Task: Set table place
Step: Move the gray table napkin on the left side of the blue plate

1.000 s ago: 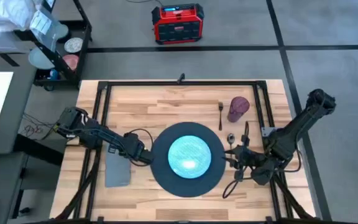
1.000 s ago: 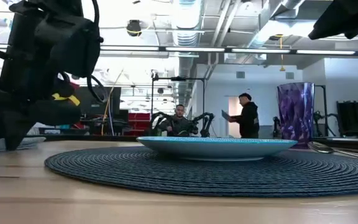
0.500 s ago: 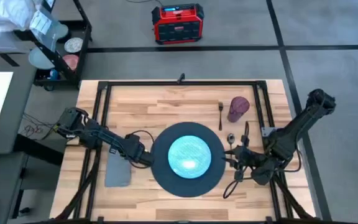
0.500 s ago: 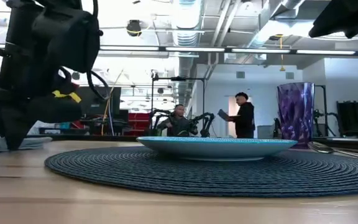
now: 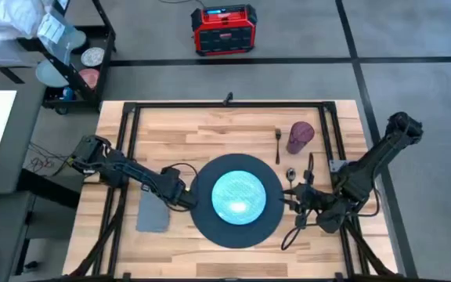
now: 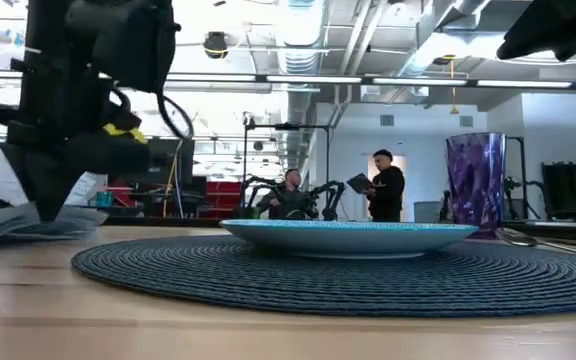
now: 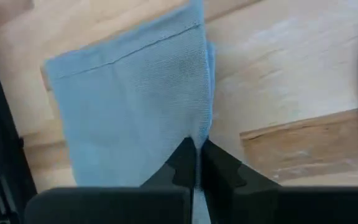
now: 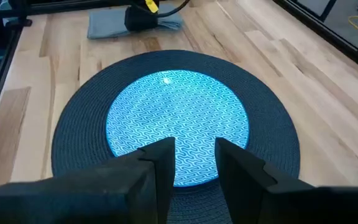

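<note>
A teal plate [image 5: 238, 195] sits in the middle of the dark round mat [image 5: 204, 222] on the wooden table [image 5: 210, 129]. The grey-blue napkin [image 5: 153, 215] lies left of the mat, with my left gripper [image 5: 182, 197] shut on it between napkin and mat. My right gripper [image 8: 192, 163] stands open at the mat's right edge, its fingers empty and facing the plate [image 8: 176, 118]. Behind it lie a spoon [image 5: 290, 175] and a fork [image 5: 278, 144], and the purple cup [image 5: 300, 137] stands upright. My left gripper pinches the napkin's edge [image 7: 197, 138] on the mat's side, near a corner, between its two fingers [image 7: 184, 163]. The fingers point down, slanting from the left. The held edge [image 6: 66, 218] is raised slightly; the rest of the napkin lies slack on the table.
A dark long utensil [image 5: 292, 234] lies at the mat's far right. The black frame tubes [image 5: 128, 149] run along the table's left, right and far sides. Bare wood lies behind the mat. People stand in the room far beyond the table.
My left gripper has moved a little toward the table's right, toward the mat, still shut on the napkin. The napkin has slid along the table with it and its held edge has come closer to the mat.
</note>
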Robot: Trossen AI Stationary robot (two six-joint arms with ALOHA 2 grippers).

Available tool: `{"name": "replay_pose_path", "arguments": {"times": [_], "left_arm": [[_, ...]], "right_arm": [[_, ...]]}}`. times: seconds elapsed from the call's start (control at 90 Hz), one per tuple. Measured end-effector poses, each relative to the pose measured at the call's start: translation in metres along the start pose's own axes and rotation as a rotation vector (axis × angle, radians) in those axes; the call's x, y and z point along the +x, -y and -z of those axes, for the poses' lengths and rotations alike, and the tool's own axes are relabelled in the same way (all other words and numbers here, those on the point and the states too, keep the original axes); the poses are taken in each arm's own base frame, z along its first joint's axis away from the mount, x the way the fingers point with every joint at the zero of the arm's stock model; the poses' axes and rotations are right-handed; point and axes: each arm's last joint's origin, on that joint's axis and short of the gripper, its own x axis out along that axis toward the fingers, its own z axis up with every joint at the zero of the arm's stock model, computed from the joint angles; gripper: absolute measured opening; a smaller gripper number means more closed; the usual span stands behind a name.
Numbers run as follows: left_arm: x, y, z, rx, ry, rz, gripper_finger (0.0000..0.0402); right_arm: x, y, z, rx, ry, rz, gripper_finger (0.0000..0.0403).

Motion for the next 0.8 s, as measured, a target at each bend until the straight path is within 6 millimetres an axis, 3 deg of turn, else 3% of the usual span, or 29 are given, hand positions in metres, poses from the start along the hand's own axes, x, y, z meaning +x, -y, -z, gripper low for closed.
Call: {"name": "replay_pose_path", "arguments": {"times": [0.433,0.8], "left_arm": [[-0.021,0.011,-0.012,-0.008,0.071,0.08,0.0],[-0.017,0.013,-0.027,0.01,0.088,0.088,0.0002]], "right_arm": [[0.0,0.0,0.0,0.001,0.0,-0.001,0.0101],[0.0,0.0,0.0,0.001,0.0,-0.001,0.0101]]}}
